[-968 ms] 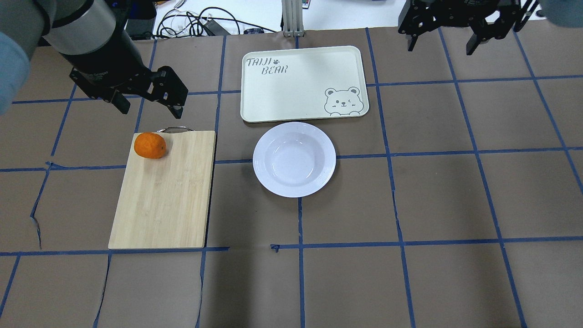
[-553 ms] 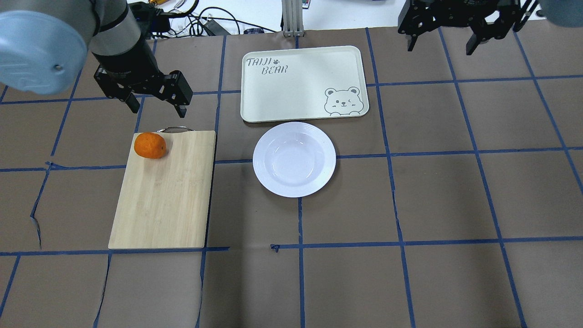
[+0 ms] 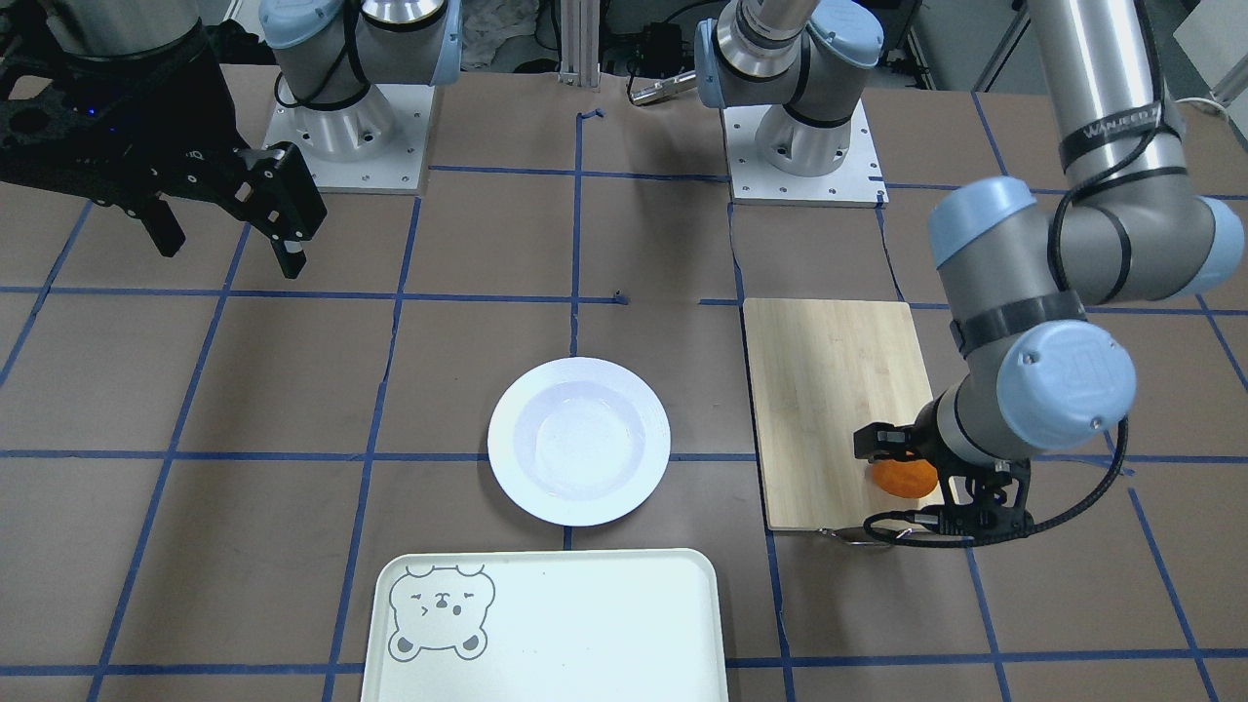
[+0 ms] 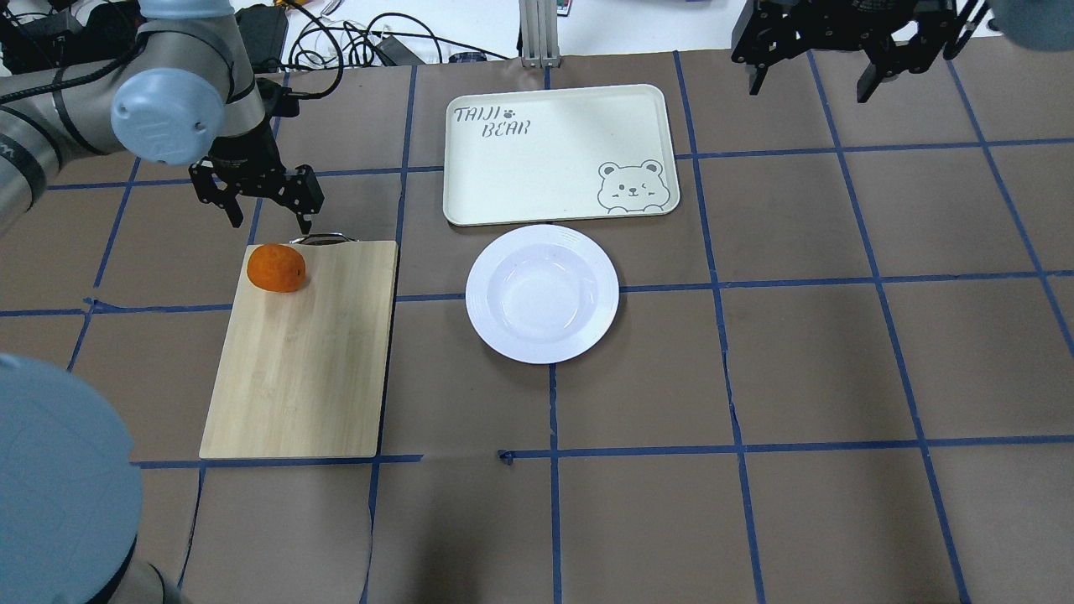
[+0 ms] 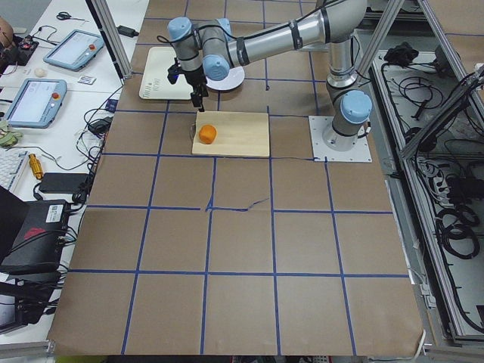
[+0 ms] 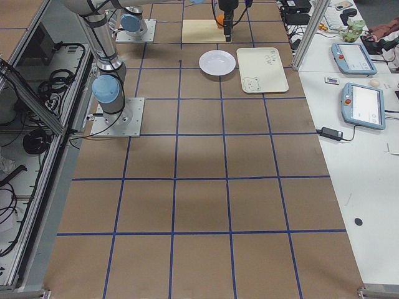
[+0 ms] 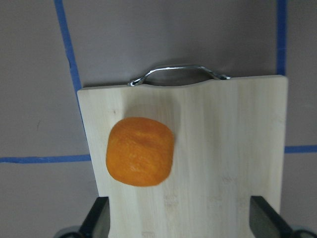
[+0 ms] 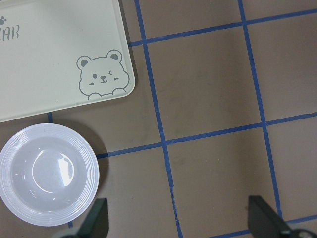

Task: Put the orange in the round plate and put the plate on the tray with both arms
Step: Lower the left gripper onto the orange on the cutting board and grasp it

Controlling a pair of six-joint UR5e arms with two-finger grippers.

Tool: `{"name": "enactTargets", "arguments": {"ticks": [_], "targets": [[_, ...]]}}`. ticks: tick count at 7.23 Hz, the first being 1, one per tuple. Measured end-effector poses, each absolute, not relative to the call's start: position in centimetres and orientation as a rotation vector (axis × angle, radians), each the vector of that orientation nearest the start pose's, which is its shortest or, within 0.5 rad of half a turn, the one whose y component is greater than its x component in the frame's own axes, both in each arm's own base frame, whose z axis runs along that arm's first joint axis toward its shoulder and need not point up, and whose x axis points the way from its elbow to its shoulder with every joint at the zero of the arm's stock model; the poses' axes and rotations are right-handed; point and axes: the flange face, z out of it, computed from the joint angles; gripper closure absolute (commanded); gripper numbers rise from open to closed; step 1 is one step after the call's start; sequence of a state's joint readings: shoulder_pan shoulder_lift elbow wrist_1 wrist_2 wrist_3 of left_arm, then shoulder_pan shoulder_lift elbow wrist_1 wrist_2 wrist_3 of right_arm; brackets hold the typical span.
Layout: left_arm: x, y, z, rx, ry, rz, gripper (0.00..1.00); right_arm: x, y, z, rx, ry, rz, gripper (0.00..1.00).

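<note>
The orange (image 4: 276, 268) sits on the far left corner of a bamboo cutting board (image 4: 302, 361). My left gripper (image 4: 270, 220) hovers open over that handle end of the board, empty. In the left wrist view the orange (image 7: 140, 151) lies ahead of the fingertips (image 7: 96, 223), left of centre. From the front the orange (image 3: 902, 478) is partly hidden behind the left gripper (image 3: 926, 492). The round plate (image 4: 542, 294) stands empty on the table just in front of the tray (image 4: 560, 153). My right gripper (image 4: 811, 91) hangs open and empty at the far right, high above the table.
The board's metal handle (image 7: 176, 72) sticks out toward the table's far side. Cables and devices (image 4: 369, 42) lie on the white bench beyond the far edge. Brown paper with blue tape lines (image 4: 722, 335) covers the table. Tablets (image 6: 352, 56) rest on a side bench.
My left arm has swung round and brought its open gripper down closer to the board's handle end, near the orange. The right arm, orange, plate and tray have not moved.
</note>
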State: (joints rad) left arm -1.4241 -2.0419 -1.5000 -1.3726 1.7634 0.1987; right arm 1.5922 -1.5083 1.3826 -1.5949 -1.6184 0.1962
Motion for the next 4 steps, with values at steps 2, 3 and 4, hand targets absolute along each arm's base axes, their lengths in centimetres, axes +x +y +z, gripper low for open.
{"name": "enactTargets", "arguments": {"ticks": [2,3,4], "targets": [[-0.4,-64.7,22.7,0.113,2.938,0.429,0.03,14.0,-52.5,54.5,0.282,3.153,-0.220,0.00],[-0.1,-64.5,21.5,0.133,2.937,0.458,0.23,14.0,-52.4,54.0,0.283,3.154,-0.210,0.00],[0.0,-64.4,20.8,0.153,2.939,0.480,0.47,14.0,-52.4,53.8,0.283,3.156,-0.203,0.00]]}}
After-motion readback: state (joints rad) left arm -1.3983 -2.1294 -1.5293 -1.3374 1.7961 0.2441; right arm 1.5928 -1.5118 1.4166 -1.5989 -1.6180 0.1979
